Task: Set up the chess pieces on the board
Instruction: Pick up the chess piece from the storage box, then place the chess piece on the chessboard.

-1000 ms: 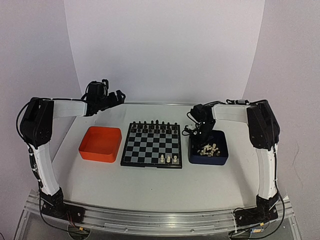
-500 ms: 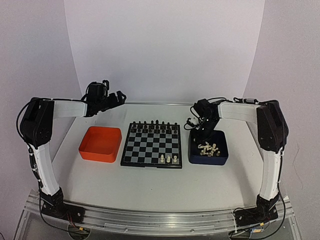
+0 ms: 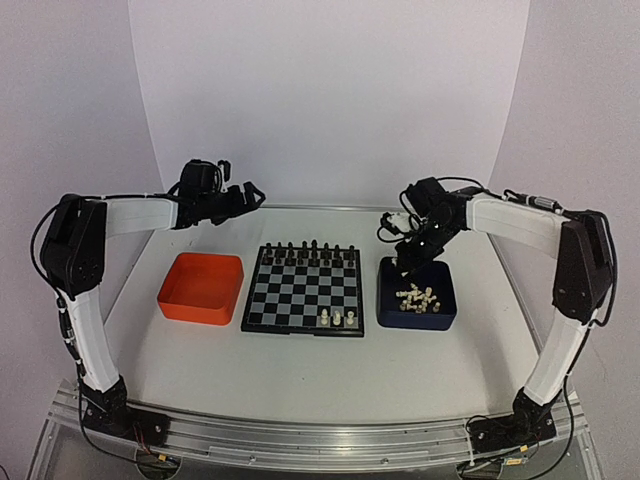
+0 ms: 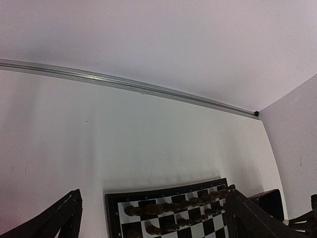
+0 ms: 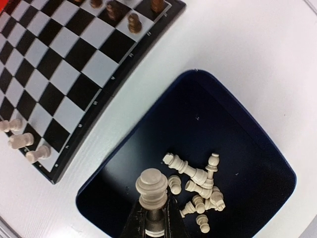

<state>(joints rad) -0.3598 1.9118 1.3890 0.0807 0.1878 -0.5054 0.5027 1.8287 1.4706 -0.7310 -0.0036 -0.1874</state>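
- Your right gripper (image 5: pixel 152 220) is clamped on one cream piece (image 5: pixel 151 186), holding it upright above the dark blue tray (image 5: pixel 247 148).
- The remaining chess pieces (image 5: pixel 198 187) lie heaped inside that tray.
- The board (image 3: pixel 300 290) sits at nine o'clock from the tray, with three cream pieces (image 3: pixel 338 318) standing on its near row, toward five o'clock.
- This looks like the carry step: next, lift toward the board's far side and hand the piece over to your open left gripper.
- Your left gripper (image 3: pixel 243 196) hovers with its jaws wide apart and empty, at eleven o'clock from the board.

The board (image 3: pixel 303 291) lies between the left tray (image 3: pixel 195 311) and the right tray (image 3: pixel 417 321), which holds chess pieces (image 3: pixel 417 297).
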